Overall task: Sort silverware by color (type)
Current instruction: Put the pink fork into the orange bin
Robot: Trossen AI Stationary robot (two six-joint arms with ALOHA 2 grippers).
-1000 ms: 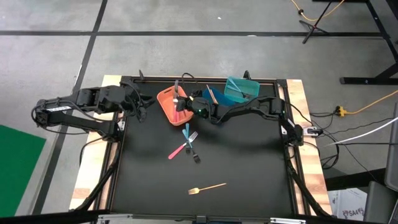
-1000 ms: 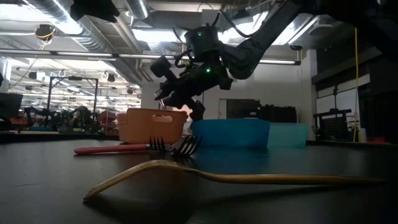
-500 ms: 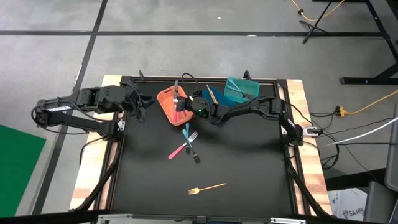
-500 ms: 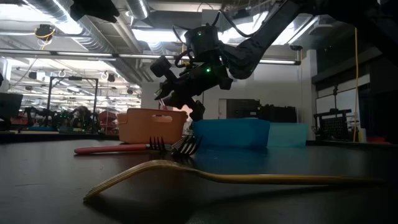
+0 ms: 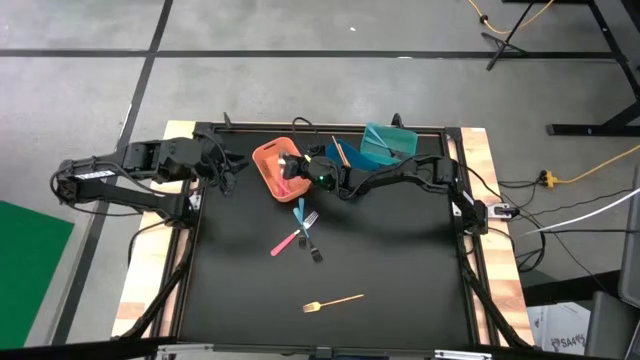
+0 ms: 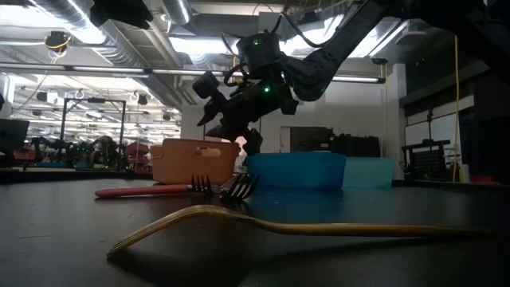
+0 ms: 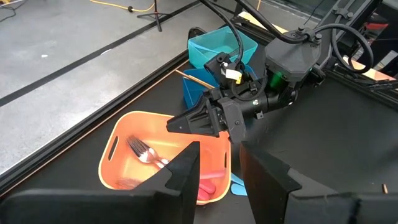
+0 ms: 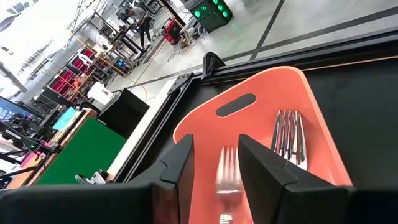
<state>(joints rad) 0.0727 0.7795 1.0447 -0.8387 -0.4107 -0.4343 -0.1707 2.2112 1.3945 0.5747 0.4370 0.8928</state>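
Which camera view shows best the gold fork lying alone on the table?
The low view: the gold fork lies closest to the camera, its whole length visible. The high view shows it small. Neither wrist view shows more than a tip of it.

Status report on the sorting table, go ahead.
Right gripper open over orange bin, blurred fork between its fingers. Left gripper open, waiting at table's left edge. Four forks on the mat. Nothing in the way.

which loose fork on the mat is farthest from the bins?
The gold fork, lying alone near the front edge; the pink fork and two blue forks cross mid-table, closer.
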